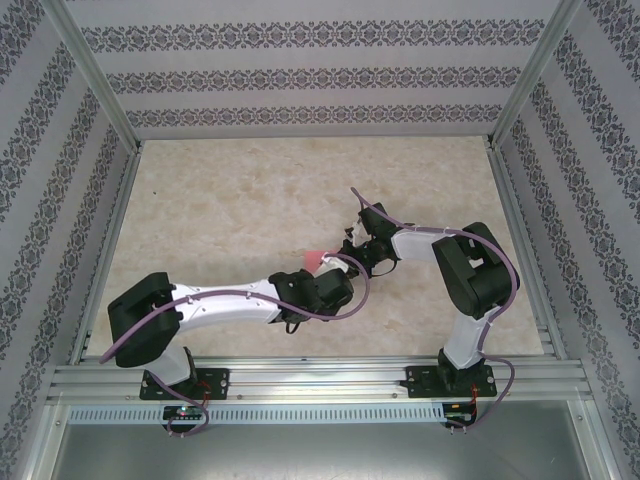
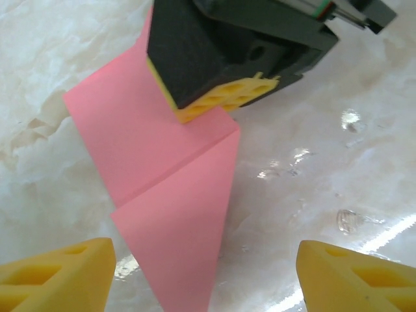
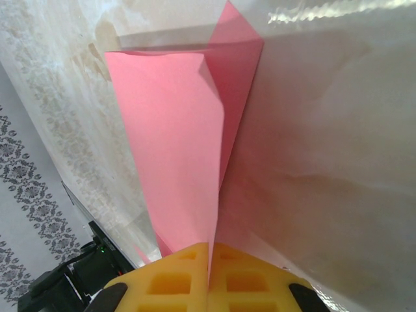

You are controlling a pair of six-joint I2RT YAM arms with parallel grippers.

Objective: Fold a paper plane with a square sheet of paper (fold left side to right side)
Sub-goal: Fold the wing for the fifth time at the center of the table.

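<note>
From where I stood, the worry was the crease. The paper plane (image 2: 175, 195) stood partly raised off the tabletop (image 2: 338, 162), a narrow pink dart whose point ran back between the left jaws. Only the part farthest from them was secured. The right jaws were clenched there, yellow pads (image 3: 175, 283) pressed together with the pink edge running into the seam between them. It looked a slim hold on thin paper. If the left jaws came down off the fold line, or dragged sideways on that glossy surface, I judged the dart would pivot about the pinch and the fold would land crooked, or the paper would slip free. A hard push toward the right jaws could buckle the layers rather than flatten them. The two wrists were also close enough that a careless approach might knock them together.

The left jaws were released and spread wide, a yellow fingertip (image 2: 58, 273) on either side of the dart's point, neither touching it. The left arm (image 1: 230, 300) reached low and long toward the middle of the tabletop. The right arm (image 1: 470, 270) was bent sharply and angled inward, its jaws tipped down onto the paper just ahead of the left jaws.
</note>
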